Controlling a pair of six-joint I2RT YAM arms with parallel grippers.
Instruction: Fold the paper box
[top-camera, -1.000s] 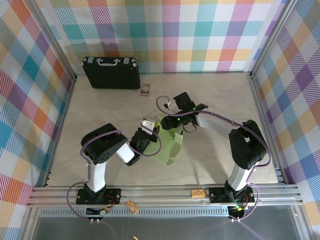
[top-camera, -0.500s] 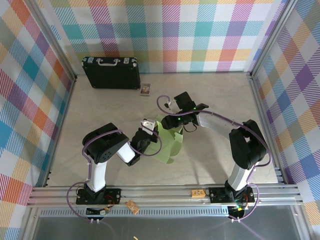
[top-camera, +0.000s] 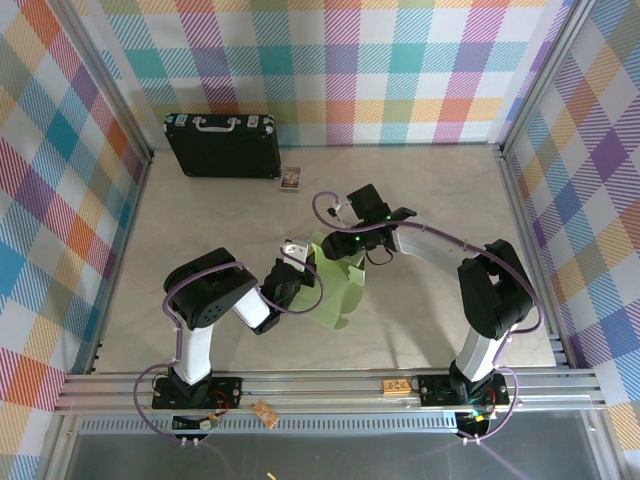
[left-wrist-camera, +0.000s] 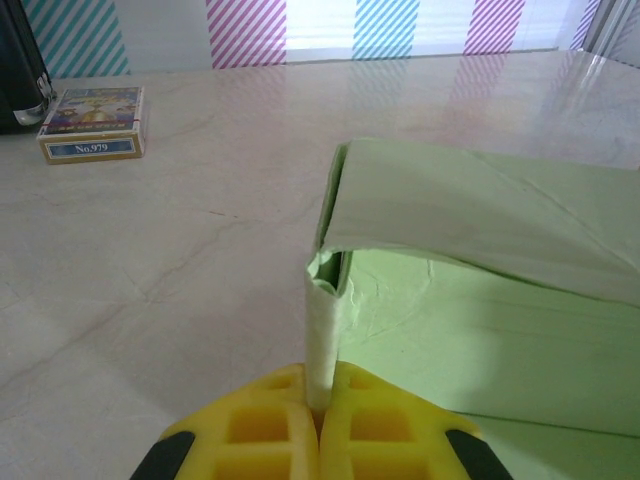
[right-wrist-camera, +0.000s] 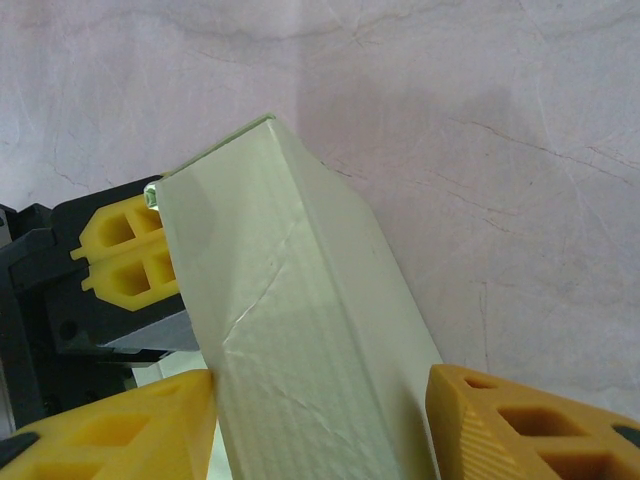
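The left gripper (left-wrist-camera: 320, 405) pinches an upright flap of the pale green paper box (left-wrist-camera: 480, 300). The right wrist view shows the right gripper (right-wrist-camera: 320, 430) clasping its folded body, and from above it sits mid-table between both arms.

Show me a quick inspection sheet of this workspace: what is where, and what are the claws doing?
Surface: table, pale and marbled.
Job's things: paper box, light green, partly folded, held between both arms.
Clutter: black case at the back wall; small picture card beside it.
Grippers: left gripper shut on a thin edge of the box; right gripper closed across the box's body.
Cables: purple cables looped along both arms.
Surroundings: plaid walls, metal frame.
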